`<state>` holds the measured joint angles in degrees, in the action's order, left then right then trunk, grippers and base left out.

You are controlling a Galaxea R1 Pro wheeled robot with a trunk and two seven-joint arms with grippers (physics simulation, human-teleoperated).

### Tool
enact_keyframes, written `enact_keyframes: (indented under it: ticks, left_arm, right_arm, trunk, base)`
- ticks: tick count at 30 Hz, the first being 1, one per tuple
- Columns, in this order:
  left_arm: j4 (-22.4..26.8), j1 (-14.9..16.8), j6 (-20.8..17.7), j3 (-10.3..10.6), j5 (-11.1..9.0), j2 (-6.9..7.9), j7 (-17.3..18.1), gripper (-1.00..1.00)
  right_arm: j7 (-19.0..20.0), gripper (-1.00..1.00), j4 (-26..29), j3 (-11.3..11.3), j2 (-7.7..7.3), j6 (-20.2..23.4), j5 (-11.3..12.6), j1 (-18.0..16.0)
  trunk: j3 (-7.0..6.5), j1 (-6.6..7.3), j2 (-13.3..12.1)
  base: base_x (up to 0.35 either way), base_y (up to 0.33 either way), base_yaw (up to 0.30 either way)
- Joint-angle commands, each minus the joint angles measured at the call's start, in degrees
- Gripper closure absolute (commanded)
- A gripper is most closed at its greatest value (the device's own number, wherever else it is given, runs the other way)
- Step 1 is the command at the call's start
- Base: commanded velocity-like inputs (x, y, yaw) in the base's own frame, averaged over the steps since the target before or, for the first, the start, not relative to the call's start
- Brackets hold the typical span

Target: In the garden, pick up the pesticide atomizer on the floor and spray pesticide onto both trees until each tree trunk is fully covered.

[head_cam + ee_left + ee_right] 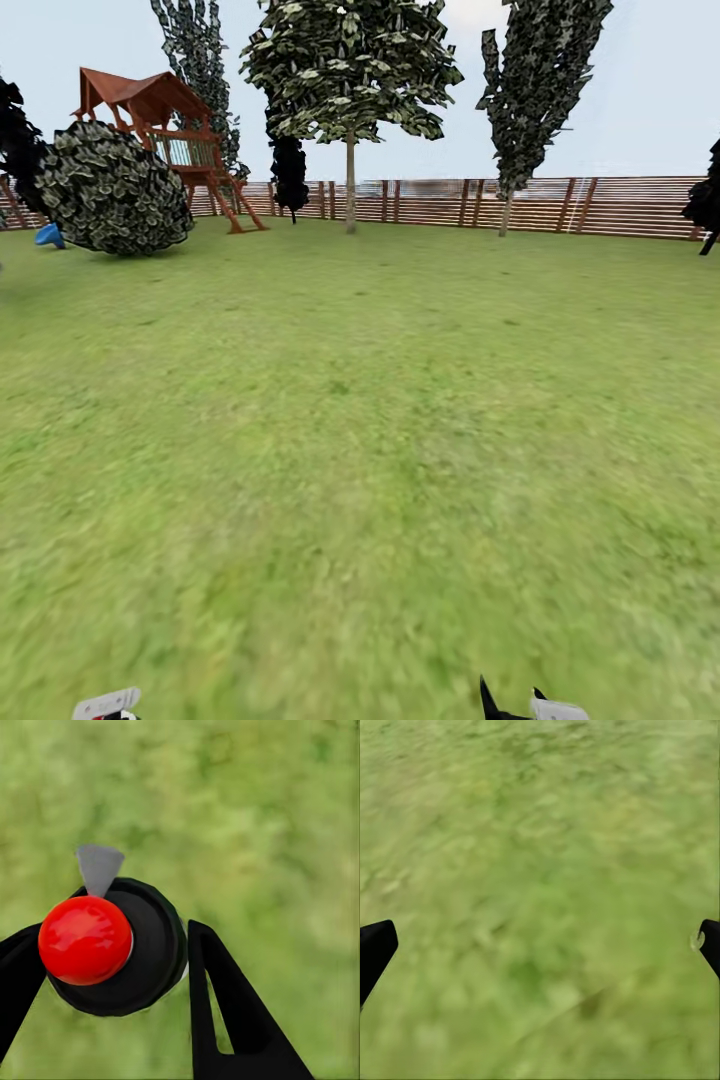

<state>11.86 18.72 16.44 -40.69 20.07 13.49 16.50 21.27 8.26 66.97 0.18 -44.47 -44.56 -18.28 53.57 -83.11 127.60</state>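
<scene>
My left gripper (112, 934) is shut on the pesticide atomizer (154, 952), seen end-on as a round black body with a red knob and a small grey nozzle, black fingers (225, 1012) on both sides. It hangs over the blurry grass floor (262, 810). My right gripper (540, 937) is open over bare grass, its fingertips (375, 945) at the picture's edges; it also pokes in at the head view's lower edge (530, 706). Two trees with pale trunks stand far off by the fence, one (350, 185) in the middle and one (505, 210) to its right.
A wide lawn (360, 430) stretches to a brown slatted fence (620, 205). A round leafy bush (115, 190) and a red-roofed wooden play tower (170, 125) stand at the far left. A black-leaved thin tree (290, 170) stands by the fence.
</scene>
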Motion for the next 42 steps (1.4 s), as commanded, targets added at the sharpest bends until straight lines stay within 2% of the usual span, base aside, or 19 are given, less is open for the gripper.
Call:
enact_keyframes:
  ticks: [1,42]
  left_arm:
    - [0.01,0.0,0.0,-0.01,-0.03,0.02,0.02,1.0]
    - [-0.16,0.0,0.0,-0.01,-0.03,0.05,0.02,1.0]
  right_arm:
    - [0.0,-1.0,0.0,0.0,0.0,0.0,0.0,0.0]
    - [0.0,-1.0,-0.52,-0.01,0.0,0.0,0.0,0.35]
  trunk:
    - [0.0,0.0,0.0]
    - [0.0,0.0,0.0]
  base:
    - [0.338,0.0,0.0]
    - [0.338,0.0,0.0]
